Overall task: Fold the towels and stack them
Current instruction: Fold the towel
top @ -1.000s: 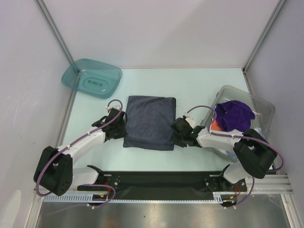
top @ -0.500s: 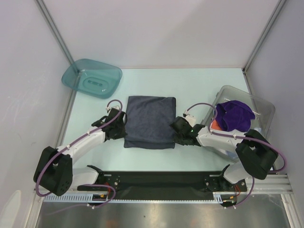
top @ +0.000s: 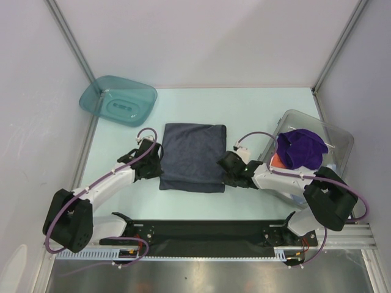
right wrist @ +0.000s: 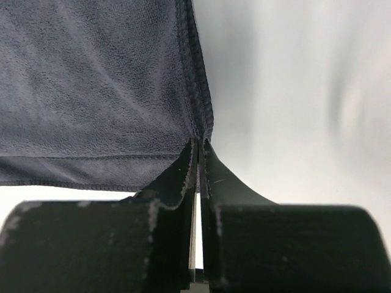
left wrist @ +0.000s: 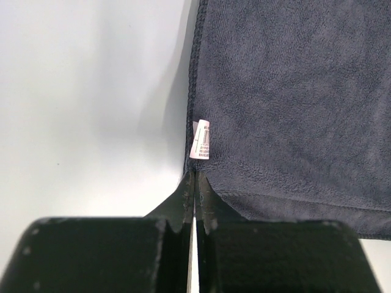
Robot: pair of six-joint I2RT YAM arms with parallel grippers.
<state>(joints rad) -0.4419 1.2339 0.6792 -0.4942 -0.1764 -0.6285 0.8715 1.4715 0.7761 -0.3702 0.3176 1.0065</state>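
Snugly, left fingers [left wrist: 179, 206] and right fingers [right wrist: 176, 181] pinch the towel's [top: 192, 157] opposite edges.

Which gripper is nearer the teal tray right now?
Left. The left gripper is shut on the grey towel at its left edge, on the side of the teal tray. The right gripper pinches the towel's opposite edge, beside the clear bin.

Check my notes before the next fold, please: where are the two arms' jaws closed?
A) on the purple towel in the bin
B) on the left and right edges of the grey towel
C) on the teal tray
B: each wrist view shows shut jaws pinching a side hem of the grey towel, the left ones right by its white tag.
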